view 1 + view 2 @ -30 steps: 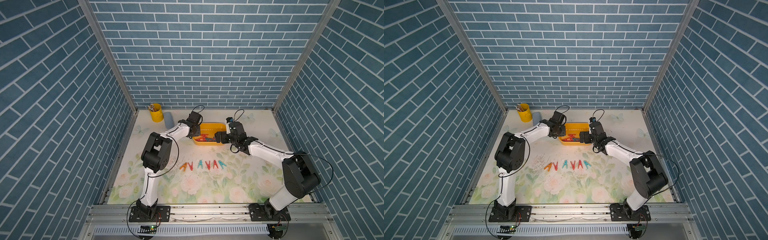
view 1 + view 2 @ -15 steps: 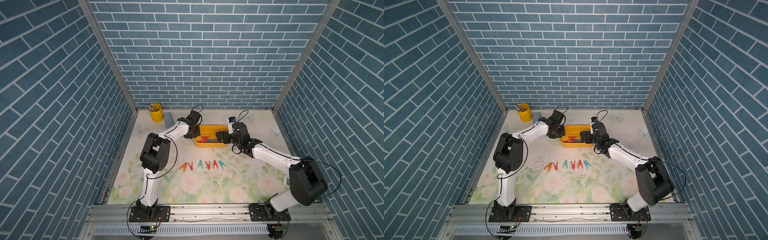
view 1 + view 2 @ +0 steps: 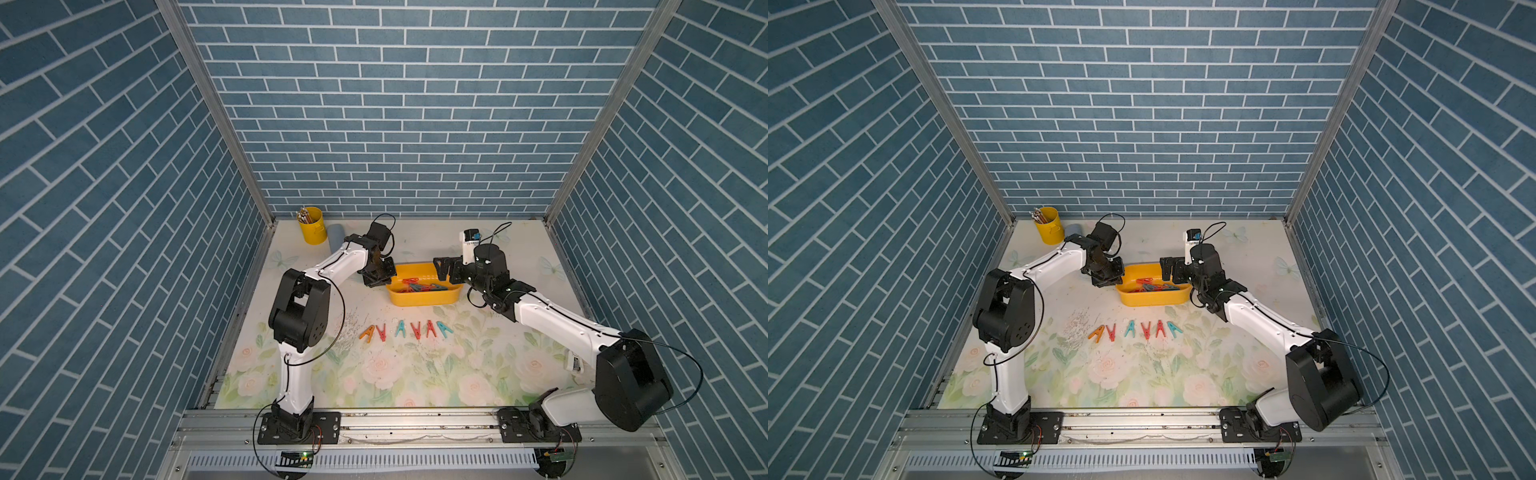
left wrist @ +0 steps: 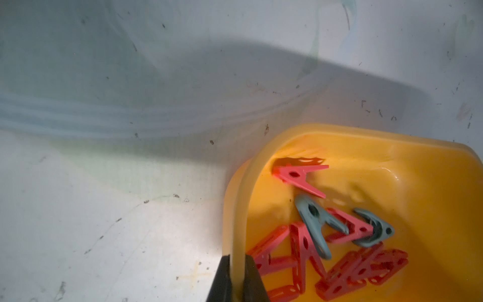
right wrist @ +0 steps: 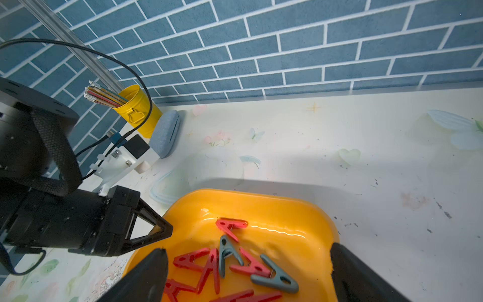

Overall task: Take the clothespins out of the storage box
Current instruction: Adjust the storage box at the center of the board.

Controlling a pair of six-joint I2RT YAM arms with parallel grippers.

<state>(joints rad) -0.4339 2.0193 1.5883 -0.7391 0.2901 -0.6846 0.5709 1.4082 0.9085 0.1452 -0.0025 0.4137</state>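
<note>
The storage box (image 3: pixel 419 300) (image 3: pixel 1150 300) is a shallow yellow tray at the table's middle back. Several red and grey-blue clothespins (image 3: pixel 417 286) (image 4: pixel 303 243) (image 5: pixel 230 251) lie loose inside it. More clothespins (image 3: pixel 405 329) (image 3: pixel 1133 329) lie in a row on the mat in front of the box. My left gripper (image 3: pixel 384 276) (image 4: pixel 237 261) is shut on the box's left end rim (image 4: pixel 240 204), one finger inside and one outside. My right gripper (image 3: pixel 444 270) (image 5: pixel 248 248) hangs open over the box's right end, with nothing between its fingers.
A tall yellow pencil cup (image 3: pixel 310 225) (image 5: pixel 136 109) stands at the back left corner, with a grey-blue oval object (image 3: pixel 336 237) (image 5: pixel 166 133) beside it. The brick back wall rises just behind the box. The flowered mat (image 3: pixel 374 374) stretches toward the front rail.
My left gripper has closed onto the box's rim. The right arm's elbow has swung out toward the front right while its gripper stayed open at the box's right end.
</note>
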